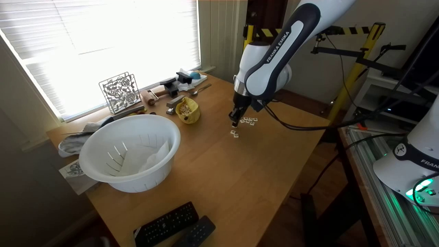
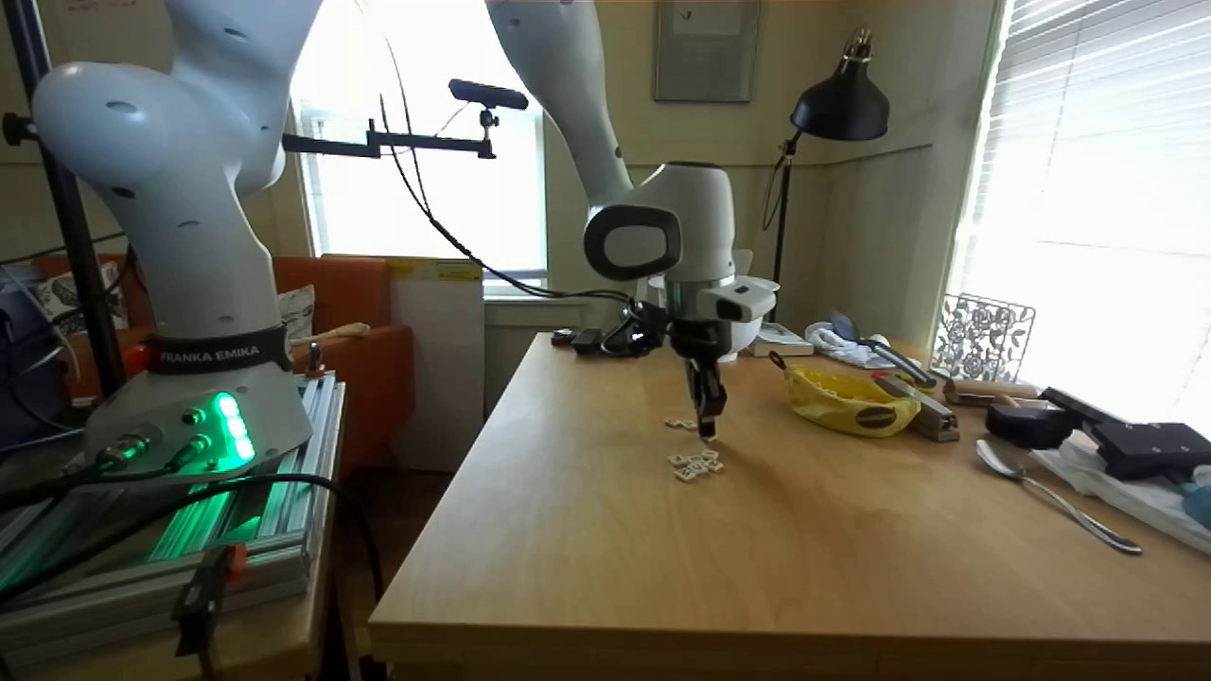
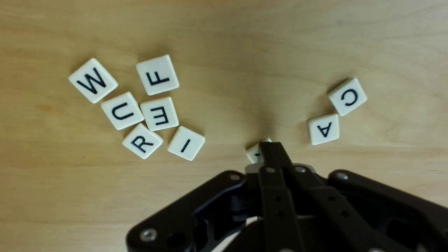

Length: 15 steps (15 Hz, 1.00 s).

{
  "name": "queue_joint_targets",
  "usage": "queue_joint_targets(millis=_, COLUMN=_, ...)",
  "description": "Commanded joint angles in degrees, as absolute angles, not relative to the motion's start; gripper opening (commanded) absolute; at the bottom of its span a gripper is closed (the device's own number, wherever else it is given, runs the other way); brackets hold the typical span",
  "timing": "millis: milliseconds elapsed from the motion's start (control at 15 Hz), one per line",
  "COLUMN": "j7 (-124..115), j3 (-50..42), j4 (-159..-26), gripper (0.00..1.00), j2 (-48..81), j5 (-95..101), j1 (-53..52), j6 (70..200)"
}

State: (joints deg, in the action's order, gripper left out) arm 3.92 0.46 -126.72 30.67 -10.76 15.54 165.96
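My gripper (image 3: 274, 148) is shut and points down at the wooden table, its fingertips together with nothing visible between them. A white letter tile (image 3: 252, 153) lies right beneath the tips, mostly hidden by them; whether they touch it I cannot tell. To its right in the wrist view are the C tile (image 3: 348, 96) and the A tile (image 3: 324, 129). On the left lies a loose cluster: W (image 3: 93, 81), F (image 3: 158, 75), U (image 3: 122, 110), E (image 3: 159, 113), R (image 3: 142, 141) and I (image 3: 186, 143). Both exterior views show the gripper (image 1: 234, 124) low among the tiles.
A yellow banana-shaped pouch (image 2: 842, 402) holding small pieces stands beside a stapler (image 2: 932, 416). A large white basket (image 1: 140, 187) and two black remotes, one a wide remote (image 1: 166, 224), sit elsewhere on the table. Along the window are a metal rack (image 1: 120, 92) and a spoon (image 2: 1060, 501).
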Motion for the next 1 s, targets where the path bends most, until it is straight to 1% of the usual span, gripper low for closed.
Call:
queue_joint_targets(millis=0, j7=5.38, j3=2.45, j4=-127.06, gripper=0.00, j2=31.02, j5=-11.66, j1=17.09, j6=164.49)
queue_joint_targets(millis=933, j7=5.91, j3=2.92, j4=-127.63, gripper=0.00, j2=30.37, j5=-11.43, j1=16.51, j6=161.84)
